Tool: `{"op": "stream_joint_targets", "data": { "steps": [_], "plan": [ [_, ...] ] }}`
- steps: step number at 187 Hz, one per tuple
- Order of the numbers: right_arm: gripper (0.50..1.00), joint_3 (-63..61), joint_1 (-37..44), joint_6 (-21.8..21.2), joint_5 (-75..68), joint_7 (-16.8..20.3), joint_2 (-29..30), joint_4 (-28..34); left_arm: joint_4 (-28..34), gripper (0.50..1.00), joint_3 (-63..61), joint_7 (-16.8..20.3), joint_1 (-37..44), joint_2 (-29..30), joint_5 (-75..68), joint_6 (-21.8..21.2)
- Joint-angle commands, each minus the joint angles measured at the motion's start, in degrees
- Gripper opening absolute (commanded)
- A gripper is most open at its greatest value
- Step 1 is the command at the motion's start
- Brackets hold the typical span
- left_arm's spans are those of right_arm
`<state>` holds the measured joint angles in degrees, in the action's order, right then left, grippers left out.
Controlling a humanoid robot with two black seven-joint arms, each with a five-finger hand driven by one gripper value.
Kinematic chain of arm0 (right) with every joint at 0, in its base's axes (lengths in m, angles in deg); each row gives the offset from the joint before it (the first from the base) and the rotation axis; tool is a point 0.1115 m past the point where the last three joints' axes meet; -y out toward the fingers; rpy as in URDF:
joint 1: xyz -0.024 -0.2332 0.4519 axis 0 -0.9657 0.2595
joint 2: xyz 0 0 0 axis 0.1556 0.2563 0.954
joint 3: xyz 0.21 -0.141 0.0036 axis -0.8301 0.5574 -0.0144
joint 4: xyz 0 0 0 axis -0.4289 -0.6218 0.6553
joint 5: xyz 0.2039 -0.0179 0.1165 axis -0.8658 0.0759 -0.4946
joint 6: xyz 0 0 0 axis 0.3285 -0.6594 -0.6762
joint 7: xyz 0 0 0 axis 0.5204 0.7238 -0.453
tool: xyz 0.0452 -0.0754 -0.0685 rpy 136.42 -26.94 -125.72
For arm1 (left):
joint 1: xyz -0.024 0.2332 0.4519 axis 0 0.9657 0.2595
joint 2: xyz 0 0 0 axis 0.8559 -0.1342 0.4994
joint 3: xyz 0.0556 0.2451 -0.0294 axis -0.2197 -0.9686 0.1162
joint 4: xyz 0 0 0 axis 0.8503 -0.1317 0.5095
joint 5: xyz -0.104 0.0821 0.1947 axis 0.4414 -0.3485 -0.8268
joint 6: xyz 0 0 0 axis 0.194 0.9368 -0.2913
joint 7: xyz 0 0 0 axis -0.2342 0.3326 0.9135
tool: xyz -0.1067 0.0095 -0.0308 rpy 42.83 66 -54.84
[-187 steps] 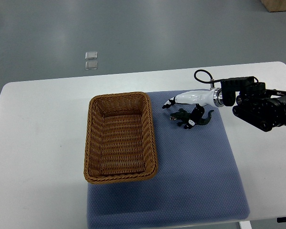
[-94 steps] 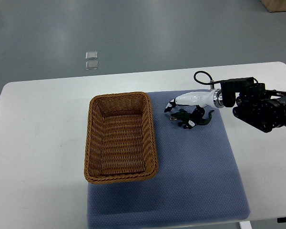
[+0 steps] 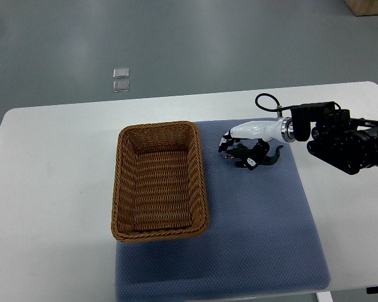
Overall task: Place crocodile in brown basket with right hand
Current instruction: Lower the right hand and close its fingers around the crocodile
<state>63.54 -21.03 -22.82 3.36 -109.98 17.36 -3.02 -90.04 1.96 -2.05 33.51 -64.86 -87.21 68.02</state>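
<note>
A small dark green toy crocodile (image 3: 272, 155) lies on the blue mat (image 3: 258, 220), just right of the brown wicker basket (image 3: 159, 126). My right hand (image 3: 242, 150), white with black fingertips, reaches in from the right edge and sits over the crocodile. Its fingers (image 3: 227, 142) curl down around the toy's front, with the thumb on its near side. The crocodile's tail sticks out to the right of the hand, and the toy still rests on the mat. The basket holds nothing. My left arm does not show.
The mat and basket lie on a white table (image 3: 57, 189). The right arm's black wrist housing and cable (image 3: 340, 141) hang over the table's right part. Two small clear objects (image 3: 120, 80) sit on the grey floor beyond the table.
The right hand's fingers have curled down from an outstretched pose and are closing around the crocodile. The toy and basket have not moved.
</note>
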Motion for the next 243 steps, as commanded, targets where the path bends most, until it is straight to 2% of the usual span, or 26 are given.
{"op": "stream_joint_targets", "data": {
  "steps": [1, 25, 54, 91, 136, 243],
  "plan": [
    [0.733, 0.0, -0.1, 0.0, 0.1, 0.0, 0.0, 0.3, 0.0, 1.000, 0.0, 0.0, 0.0, 0.0, 0.0, 0.0],
    [0.721, 0.0, 0.0, 0.0, 0.1, -0.1, 0.1, 0.5, 0.0, 1.000, 0.0, 0.0, 0.0, 0.0, 0.0, 0.0],
    [0.680, 0.0, 0.0, 0.0, 0.1, 0.0, 0.1, 0.6, 0.0, 1.000, 0.0, 0.0, 0.0, 0.0, 0.0, 0.0],
    [0.584, 0.0, -0.2, 0.0, 0.1, -0.5, 0.1, 0.6, 0.0, 1.000, 0.0, 0.0, 0.0, 0.0, 0.0, 0.0],
    [0.509, 0.0, -0.1, 0.0, 0.1, -0.6, -0.1, 0.6, 0.0, 1.000, 0.0, 0.0, 0.0, 0.0, 0.0, 0.0],
    [0.500, 0.0, 0.5, 0.0, 0.0, -2.0, -0.7, 0.6, 0.0, 1.000, 0.0, 0.0, 0.0, 0.0, 0.0, 0.0]
  ]
}}
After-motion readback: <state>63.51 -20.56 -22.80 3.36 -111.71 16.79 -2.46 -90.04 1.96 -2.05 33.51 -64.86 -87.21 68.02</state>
